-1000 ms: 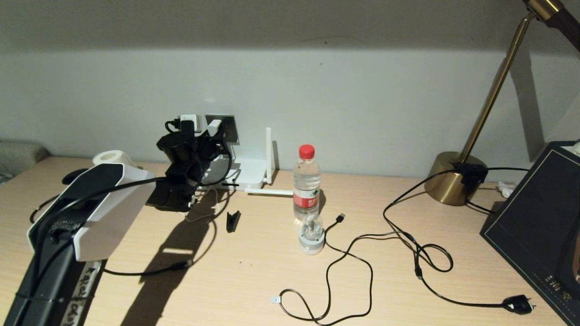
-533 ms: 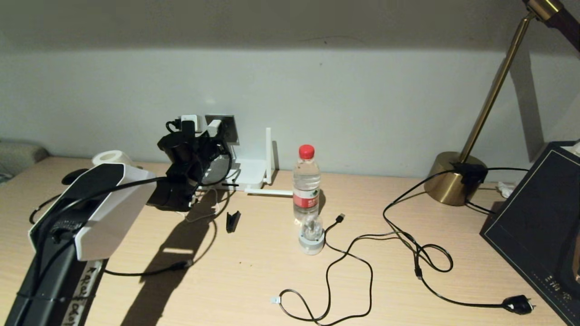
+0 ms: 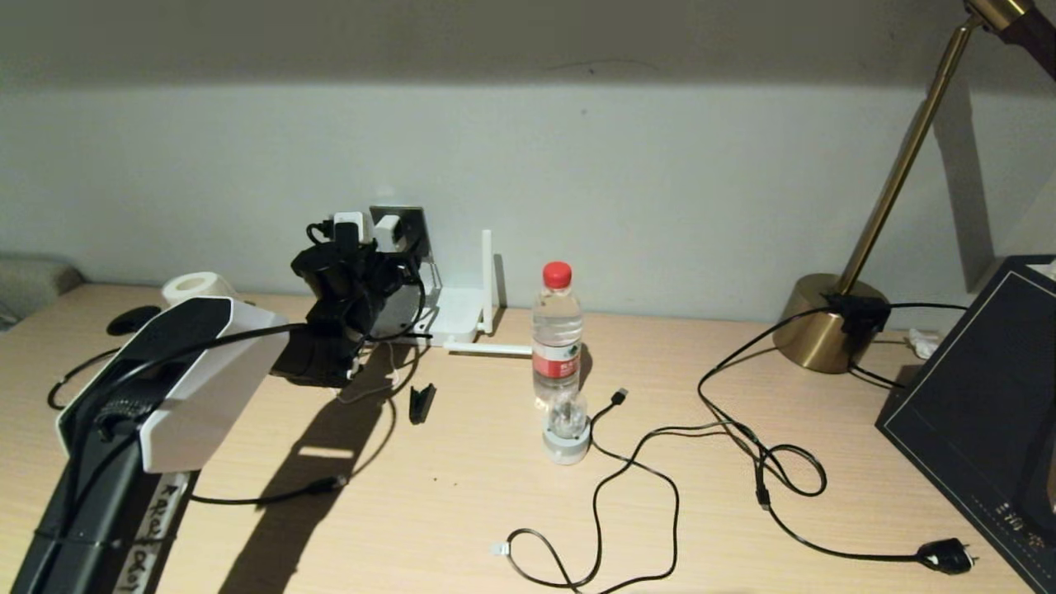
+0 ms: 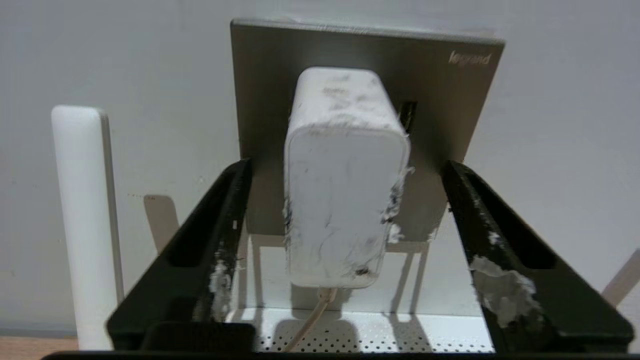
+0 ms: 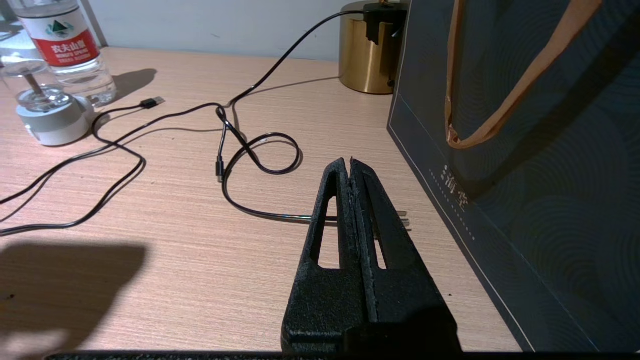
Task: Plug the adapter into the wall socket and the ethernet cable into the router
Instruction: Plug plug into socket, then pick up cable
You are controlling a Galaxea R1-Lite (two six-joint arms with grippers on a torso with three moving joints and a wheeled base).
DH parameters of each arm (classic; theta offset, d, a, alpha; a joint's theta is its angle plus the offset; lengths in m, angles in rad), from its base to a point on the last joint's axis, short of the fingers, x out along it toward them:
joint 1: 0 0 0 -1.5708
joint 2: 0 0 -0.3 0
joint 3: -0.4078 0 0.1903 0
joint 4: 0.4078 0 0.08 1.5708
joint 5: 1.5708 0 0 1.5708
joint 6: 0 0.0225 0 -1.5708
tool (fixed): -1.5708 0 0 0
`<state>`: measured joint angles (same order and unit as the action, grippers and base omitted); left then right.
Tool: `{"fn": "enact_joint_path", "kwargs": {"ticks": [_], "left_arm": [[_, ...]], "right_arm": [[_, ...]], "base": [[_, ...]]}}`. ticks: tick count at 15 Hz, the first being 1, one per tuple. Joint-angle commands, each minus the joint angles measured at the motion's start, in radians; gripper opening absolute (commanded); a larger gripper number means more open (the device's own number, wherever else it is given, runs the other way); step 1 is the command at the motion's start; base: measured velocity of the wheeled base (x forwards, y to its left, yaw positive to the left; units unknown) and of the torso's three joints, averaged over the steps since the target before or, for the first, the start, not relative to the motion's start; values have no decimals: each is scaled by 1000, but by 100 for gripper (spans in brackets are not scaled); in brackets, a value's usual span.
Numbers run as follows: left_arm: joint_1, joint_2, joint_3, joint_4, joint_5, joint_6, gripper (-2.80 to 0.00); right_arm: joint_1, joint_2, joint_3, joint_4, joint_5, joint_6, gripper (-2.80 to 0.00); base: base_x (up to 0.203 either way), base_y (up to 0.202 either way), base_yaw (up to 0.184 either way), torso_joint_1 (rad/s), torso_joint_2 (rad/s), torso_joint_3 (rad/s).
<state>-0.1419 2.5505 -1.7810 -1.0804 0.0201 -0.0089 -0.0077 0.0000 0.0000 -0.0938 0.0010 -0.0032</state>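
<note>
The left gripper (image 3: 363, 247) hides only a small part of the wall socket (image 3: 410, 221); the adapter (image 4: 345, 175) leaves one of its pin holes showing.

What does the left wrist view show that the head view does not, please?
Only the left wrist view shows the left gripper with jaws spread, clear of the adapter on either side, and the adapter seated against the socket. Only the head view shows the bottle, the lamp and loose black cables on the desk. Both show the adapter, socket and a router antenna.
</note>
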Motion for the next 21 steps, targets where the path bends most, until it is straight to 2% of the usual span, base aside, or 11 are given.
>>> {"fn": "enact_joint_path", "kwargs": {"ticks": [1, 6, 9, 15, 18, 20, 21], "left_arm": [[-8, -47, 49, -16, 2, 0, 0], [-17, -207, 265, -41, 34, 37, 0], [-20, -302, 442, -104, 30, 46, 0], [-24, -639, 674, -141, 25, 86, 0], [-7, -838, 746, -43, -46, 169, 0], [51, -941, 878, 75, -171, 276, 0], [91, -985, 964, 138, -254, 361, 0]], "right_arm": [[0, 1, 35, -1, 1, 0, -280], [0, 2, 35, 0, 1, 0, -280], [0, 0, 35, -1, 1, 0, -280], [0, 1, 35, -1, 1, 0, -280], [0, 0, 35, -1, 1, 0, -280], [0, 2, 35, -1, 1, 0, -280], [0, 2, 35, -1, 1, 0, -280]], "base": [[0, 0, 0, 0, 0, 0], [0, 0, 0, 0, 0, 0], [0, 0, 0, 0, 0, 0], [0, 0, 0, 0, 0, 0], [0, 0, 0, 0, 0, 0], [0, 0, 0, 0, 0, 0], [0, 0, 0, 0, 0, 0]]}}
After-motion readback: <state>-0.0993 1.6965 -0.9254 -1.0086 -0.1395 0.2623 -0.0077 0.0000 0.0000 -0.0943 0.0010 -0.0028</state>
